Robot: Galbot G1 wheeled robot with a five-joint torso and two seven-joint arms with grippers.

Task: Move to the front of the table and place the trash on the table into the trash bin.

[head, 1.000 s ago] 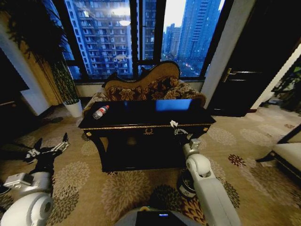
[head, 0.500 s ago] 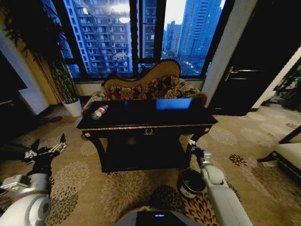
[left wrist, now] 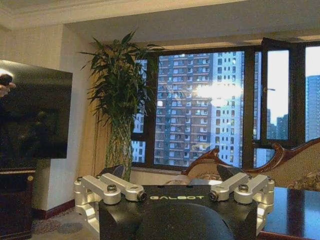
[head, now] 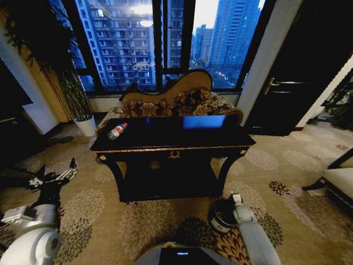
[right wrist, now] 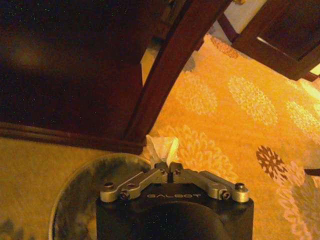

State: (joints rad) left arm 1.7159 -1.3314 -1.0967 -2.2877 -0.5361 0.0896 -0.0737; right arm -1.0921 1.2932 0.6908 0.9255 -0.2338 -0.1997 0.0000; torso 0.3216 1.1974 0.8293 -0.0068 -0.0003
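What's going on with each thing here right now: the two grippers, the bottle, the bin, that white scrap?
Right gripper: shut on the white scrap, above the bin.
White scrap: pinched, not yet dropped.
Trash bin: upright on the carpet.
Bottle: lying on the table.
Left gripper: open, holding nothing, left of the table.

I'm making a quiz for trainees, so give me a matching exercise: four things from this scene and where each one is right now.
1. bottle
2. white scrap
3. left tool
4. trash bin

A. pinched in the right tool
B. on the carpet by the table leg
C. lying on the tabletop's left end
D. open, off the table's left side

Pairs: 1-C, 2-A, 3-D, 4-B
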